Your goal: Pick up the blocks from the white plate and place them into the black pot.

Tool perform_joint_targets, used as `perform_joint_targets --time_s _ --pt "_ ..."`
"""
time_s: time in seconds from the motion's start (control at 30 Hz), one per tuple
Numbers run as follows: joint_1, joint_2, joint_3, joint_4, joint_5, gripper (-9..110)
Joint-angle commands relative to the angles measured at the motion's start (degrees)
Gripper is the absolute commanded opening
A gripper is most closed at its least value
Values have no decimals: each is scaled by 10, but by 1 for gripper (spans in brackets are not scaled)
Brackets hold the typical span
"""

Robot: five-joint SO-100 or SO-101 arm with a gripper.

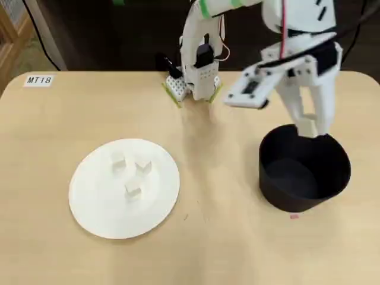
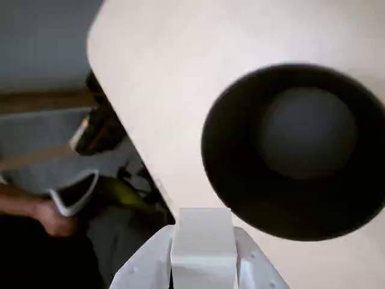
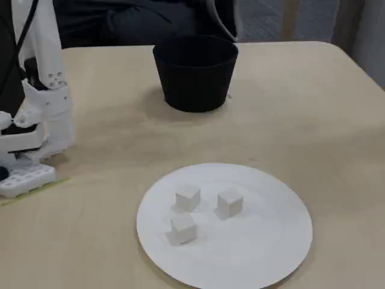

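Observation:
In the wrist view my gripper [image 2: 201, 256] is shut on one small white block [image 2: 201, 238], held above the table just outside the rim of the black pot [image 2: 295, 150]. Seen from overhead, the gripper [image 1: 312, 126] hangs over the pot's [image 1: 303, 178] far rim, and the held block is hidden there. Three more white blocks [image 1: 119, 161] [image 1: 143, 165] [image 1: 133, 190] lie on the white plate [image 1: 95, 202] at the left. The fixed view shows the same blocks [image 3: 187, 197] [image 3: 230, 203] [image 3: 183, 229] on the plate [image 3: 258, 241], with the pot [image 3: 195, 78] behind; the gripper is out of that view.
The arm's base [image 1: 193, 83] stands at the table's far edge, between plate and pot. A label reading MT18 [image 1: 39, 80] is stuck at the far left corner. A person's hand [image 2: 51, 217] shows beyond the table edge in the wrist view.

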Motion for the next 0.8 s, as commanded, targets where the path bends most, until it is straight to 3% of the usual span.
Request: perform_joint_targets --time_s 0.0,0.47,0.63,0.77 --pt "-12 -15 34 -18 9 -3" --pt "-5 -123 46 -14 7 -1" --pt "-2 -121 48 -6 -26 29" --pt "2 -114 48 -4 -25 33"
